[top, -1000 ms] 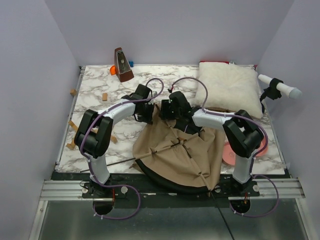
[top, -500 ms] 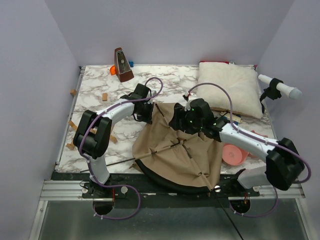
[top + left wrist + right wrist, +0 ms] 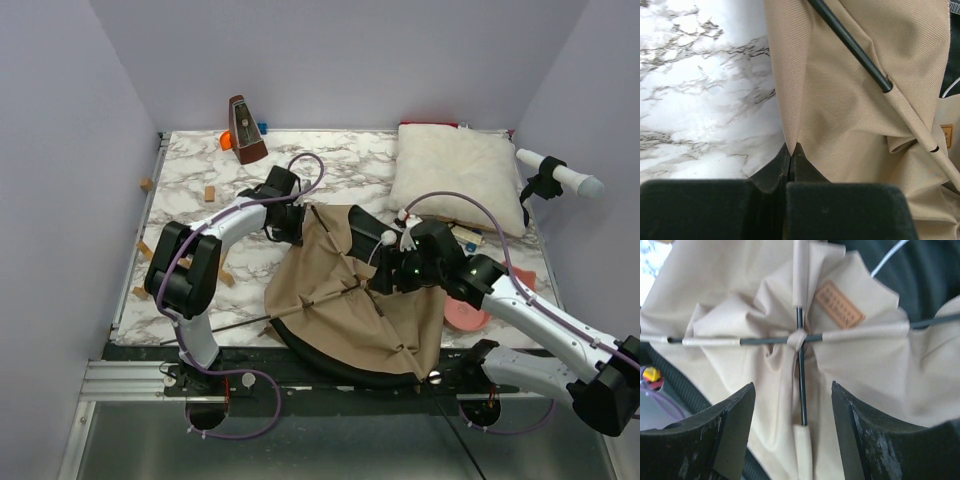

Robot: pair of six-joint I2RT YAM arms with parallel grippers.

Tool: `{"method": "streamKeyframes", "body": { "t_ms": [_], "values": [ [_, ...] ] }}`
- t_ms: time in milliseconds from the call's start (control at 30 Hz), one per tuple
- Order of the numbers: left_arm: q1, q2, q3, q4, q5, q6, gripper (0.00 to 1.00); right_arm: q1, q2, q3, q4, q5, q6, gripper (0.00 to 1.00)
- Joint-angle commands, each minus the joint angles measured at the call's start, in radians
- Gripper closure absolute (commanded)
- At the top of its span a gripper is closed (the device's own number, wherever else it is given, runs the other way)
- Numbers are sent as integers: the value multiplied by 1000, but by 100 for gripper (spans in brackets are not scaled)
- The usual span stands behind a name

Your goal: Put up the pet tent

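**A:** Item one, largest?
**B:** Marble table (image 3: 190,205), white with grey veining. It bears everything below.

**A:** Item two?
**B:** Pet tent (image 3: 335,300), tan fabric, collapsed in folds. It lies at the near middle of the table, between the two arms. Its black-lined curved edge overhangs the table's near rim, and its far corner is lifted off the table.

**A:** Item three?
**B:** Pillow (image 3: 455,175), white and fluffy, at the far right corner, apart from the tent.

**A:** The claws?
**B:** Left gripper (image 3: 790,149): fingers pressed together, pinching a fold of tent fabric at the lifted far corner. Right gripper (image 3: 792,395): spread wide and holding nothing. It hangs over the middle of the tent, one finger on each side of a pole.

**A:** Smaller lots?
**B:** Pink dish (image 3: 468,312), near right, partly hidden under the right arm and just beside the tent. Metronome (image 3: 245,130), brown, upright at the far left edge.

**A:** Tent fittings?
**B:** Poles (image 3: 801,390), thin and black, crossing at a fabric tie and running into tan sleeves. Label patch (image 3: 839,304), brown, just beside the crossing.

**A:** Last?
**B:** Wooden block (image 3: 210,193), small, on the left of the table, well apart from the tent.
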Motion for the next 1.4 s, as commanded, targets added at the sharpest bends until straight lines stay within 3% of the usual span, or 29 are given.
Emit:
{"method": "streamKeyframes", "body": {
  "t_ms": [0, 267, 600, 1100, 1200, 1367],
  "values": [
    [38, -51, 8, 1, -22, 17, 100, -2, -14, -5, -219, -128, 103, 31],
    [57, -54, 4, 6, -14, 22, 100, 1, -46, -40, -402, -200, 144, 39],
    [57, -59, 4, 8, -5, 22, 100, 32, -66, -144, -394, -213, 194, 45],
    [57, -66, 7, 6, 5, 20, 100, 135, -84, -207, -310, -264, 251, 62],
    [57, -67, 9, 4, 8, 22, 100, 151, -73, -206, -282, -259, 261, 72],
    [58, -72, 12, 2, 16, 38, 100, 153, -58, -184, -219, -234, 293, 99]
  ]
}}
